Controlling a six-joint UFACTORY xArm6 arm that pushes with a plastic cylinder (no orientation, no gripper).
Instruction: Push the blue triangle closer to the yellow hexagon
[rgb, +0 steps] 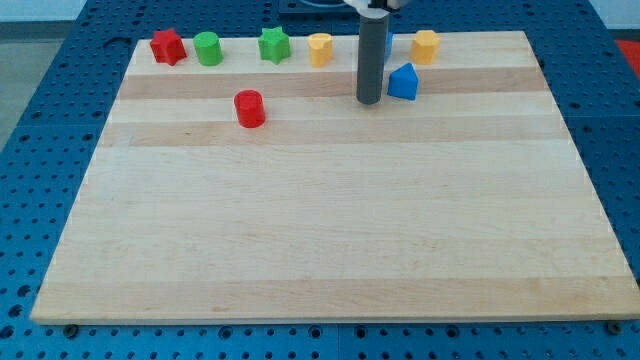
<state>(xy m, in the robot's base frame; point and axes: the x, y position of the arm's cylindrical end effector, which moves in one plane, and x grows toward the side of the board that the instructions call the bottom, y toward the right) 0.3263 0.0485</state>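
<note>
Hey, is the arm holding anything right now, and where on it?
Nothing is held. My tip sits on the board just left of the blue triangle, contact unclear.

Blue triangle (403, 82) and yellow hexagon (426, 46), both near the view's top edge of the bench (320, 220), right of centre.

Blue triangle: small solid block, peaked top pointing to the view's top, flat on the bench, lit face toward the camera. Sits just below and slightly to the view's left of the yellow hexagon, close but apart, with a clear strip of wood between. Yellow hexagon: squat orange-yellow block, upright on its flat base, right by the bench's top edge. My tip (369, 102) is just beside the triangle on the view's left; contact can't be confirmed.
</note>
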